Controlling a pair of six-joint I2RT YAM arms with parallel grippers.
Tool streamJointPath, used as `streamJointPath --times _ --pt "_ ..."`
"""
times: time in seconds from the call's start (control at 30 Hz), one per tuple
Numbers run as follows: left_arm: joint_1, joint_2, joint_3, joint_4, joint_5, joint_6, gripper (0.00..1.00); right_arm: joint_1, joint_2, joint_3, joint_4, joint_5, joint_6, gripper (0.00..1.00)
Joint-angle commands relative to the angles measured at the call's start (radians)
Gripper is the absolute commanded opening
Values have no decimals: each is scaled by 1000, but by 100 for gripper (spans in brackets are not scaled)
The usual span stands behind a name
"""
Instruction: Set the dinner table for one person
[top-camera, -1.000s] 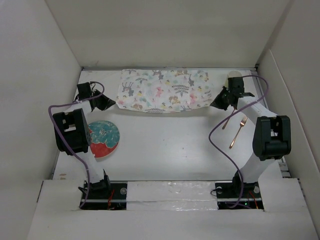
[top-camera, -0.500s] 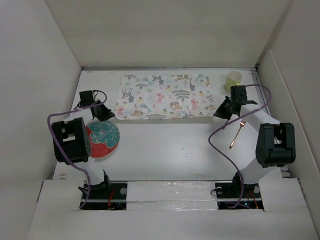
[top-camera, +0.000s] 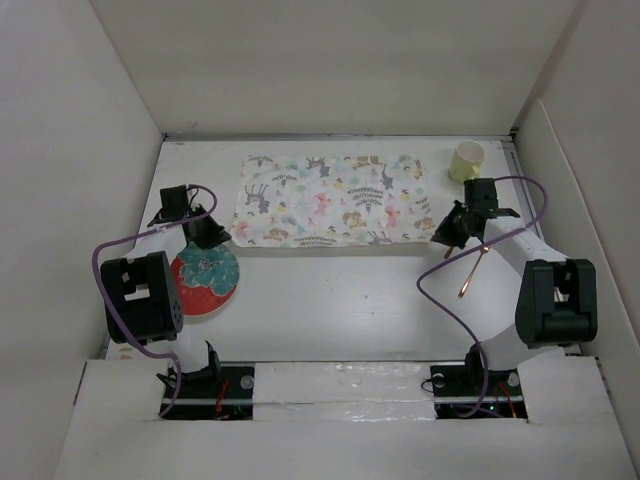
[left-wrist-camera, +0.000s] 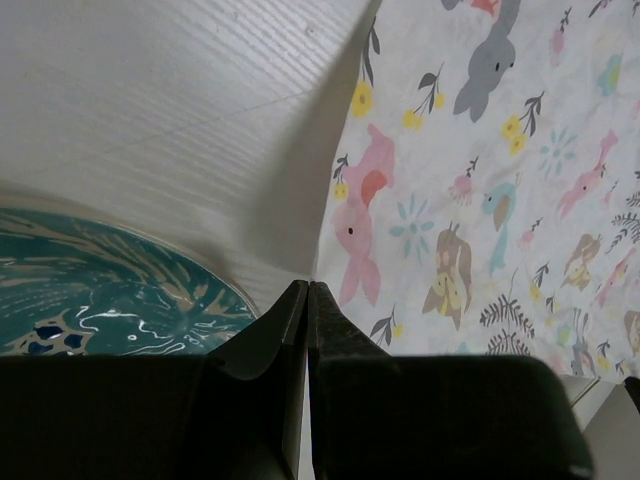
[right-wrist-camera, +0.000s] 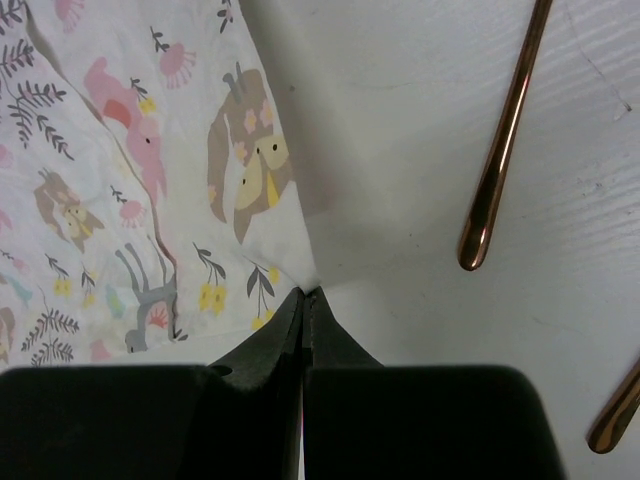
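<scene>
A white cloth mat (top-camera: 330, 198) printed with small colourful figures lies spread on the white dinner table (top-camera: 340, 295). My left gripper (top-camera: 222, 238) is shut on the mat's near left corner (left-wrist-camera: 322, 268). My right gripper (top-camera: 438, 238) is shut on its near right corner (right-wrist-camera: 305, 280). A teal and red plate (top-camera: 205, 277) lies by the left arm and shows in the left wrist view (left-wrist-camera: 90, 290). A copper fork (top-camera: 472, 268) lies just right of the right gripper. A pale green cup (top-camera: 466, 160) stands at the back right.
White walls enclose the table on the left, back and right. Two copper handles (right-wrist-camera: 503, 150) lie beside the right gripper in the right wrist view. The arm bases (top-camera: 340, 385) sit at the near edge.
Both grippers have drawn the mat toward the near side, and it now lies flatter and further forward. The cup, hidden behind the right gripper one second ago, now shows.
</scene>
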Motion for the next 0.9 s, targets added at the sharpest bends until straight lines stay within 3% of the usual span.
streamJointPath --times 0.0,0.13,0.17,0.2,0.23,0.33,0.47,0.5,0.6,0.63,0.7,0.73,0.77,0.87 --pt "4 -45 -22 -22 -6 32 0 -7 -32 -10 -8 34 -20 0" --pt "4 -49 -21 -30 -9 35 0 -7 -19 5 -13 25 -20 3" --pt "4 -54 -10 -35 -3 35 11 -7 -18 14 -19 33 -20 13" --pt "4 -54 -10 -41 0 37 12 -7 -18 19 -20 36 -19 13" --pt "4 -62 7 -42 2 35 21 -7 -19 24 -23 36 -19 23" --pt "4 -94 50 -65 20 31 32 4 -44 56 -45 33 -19 40" --pt "-37 -151 134 -108 11 26 34 53 -111 110 -63 27 -24 48" --pt "-51 -166 154 -114 -6 25 34 68 -146 117 -47 4 -25 48" --pt "-124 -221 244 -133 -33 34 27 165 -179 131 1 -76 -30 9" --pt "-144 -246 289 -137 -40 41 18 197 -186 131 16 -96 -27 0" --pt "-212 -266 336 -162 -67 48 11 323 -185 119 88 -134 18 0" --pt "-224 -287 369 -171 -69 51 1 370 -177 108 125 -145 39 0" --pt "-224 -299 378 -182 -64 48 0 469 -171 90 203 -148 88 0" --pt "-224 -393 366 -161 -31 32 0 607 -89 85 338 -145 179 2"
